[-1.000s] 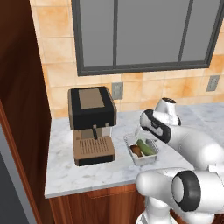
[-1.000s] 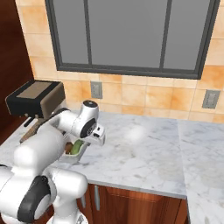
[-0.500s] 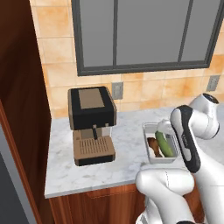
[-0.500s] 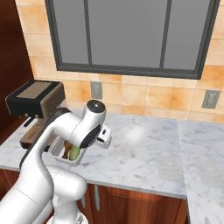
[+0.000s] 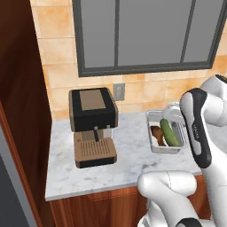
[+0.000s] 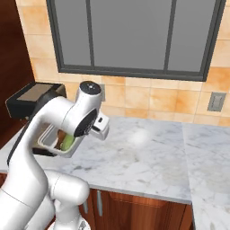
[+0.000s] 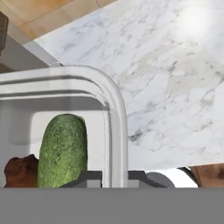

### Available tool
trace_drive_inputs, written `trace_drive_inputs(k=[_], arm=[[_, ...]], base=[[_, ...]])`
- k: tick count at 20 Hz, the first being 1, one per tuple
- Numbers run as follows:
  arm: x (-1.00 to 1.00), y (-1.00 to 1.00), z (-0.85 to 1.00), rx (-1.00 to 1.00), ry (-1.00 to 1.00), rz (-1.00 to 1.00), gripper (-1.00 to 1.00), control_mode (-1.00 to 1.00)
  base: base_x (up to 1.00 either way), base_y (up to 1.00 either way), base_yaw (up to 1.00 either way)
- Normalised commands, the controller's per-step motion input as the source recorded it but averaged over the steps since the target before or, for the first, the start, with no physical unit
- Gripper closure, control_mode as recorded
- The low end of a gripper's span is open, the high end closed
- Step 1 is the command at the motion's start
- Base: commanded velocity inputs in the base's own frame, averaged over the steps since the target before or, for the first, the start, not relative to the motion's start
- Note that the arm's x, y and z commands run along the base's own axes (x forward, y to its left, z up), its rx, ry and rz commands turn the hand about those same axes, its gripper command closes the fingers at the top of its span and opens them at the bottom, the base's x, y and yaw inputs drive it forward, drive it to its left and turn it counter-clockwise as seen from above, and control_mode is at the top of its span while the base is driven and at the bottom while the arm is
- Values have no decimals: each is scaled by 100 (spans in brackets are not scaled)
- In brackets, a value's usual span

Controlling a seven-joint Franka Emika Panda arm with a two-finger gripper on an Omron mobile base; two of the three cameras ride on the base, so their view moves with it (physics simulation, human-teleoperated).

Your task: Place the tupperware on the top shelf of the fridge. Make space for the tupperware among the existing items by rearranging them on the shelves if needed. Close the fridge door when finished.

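Translucent whitish plastic identifies the tupperware (image 5: 166, 132), which now hangs above the marble counter (image 5: 124, 155) rather than resting on it. In the left base view it sits at about 3 o'clock from the coffee machine (image 5: 91, 126), farther from that machine than it was one second ago, when it lay close beside the machine's drip tray. Over that second the arm lifts the container and swings it away from the coffee machine.

The gripper (image 7: 115, 177) is clamped on the container's rim: in the hand view the two fingertips sit narrow on either side of the rim wall at 6 o'clock, with the rim (image 7: 114, 113) running up between them. The green food (image 7: 62, 151) and the brown food (image 7: 19, 171) lie inside, at 7 to 8 o'clock of that view. The container appears roughly level in the right base view (image 6: 56, 141), and the food has not visibly shifted.

Meaning for the task: the pick-up step is judged complete and the carry is under way. The fridge stands at the far 9 o'clock edge of the left base view as a dark grey strip (image 5: 11, 195), beyond the brown wooden cabinet (image 5: 22, 97). The top shelf is not yet reached, so placing, any rearranging and closing the door all remain.
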Motion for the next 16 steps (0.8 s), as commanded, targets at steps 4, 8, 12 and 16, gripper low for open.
trace_drive_inputs(k=[4,8,12,16], arm=[[-98,0,52,0,-4,0,100,-100],[-92,0,32,0,-29,0,100,-100],[-28,5,54,0,-1,0,100,-100],[-3,9,1,-1,0,0,100,-100]], base=[[0,0,0],[0,0,0],[0,0,0],[0,0,0]])
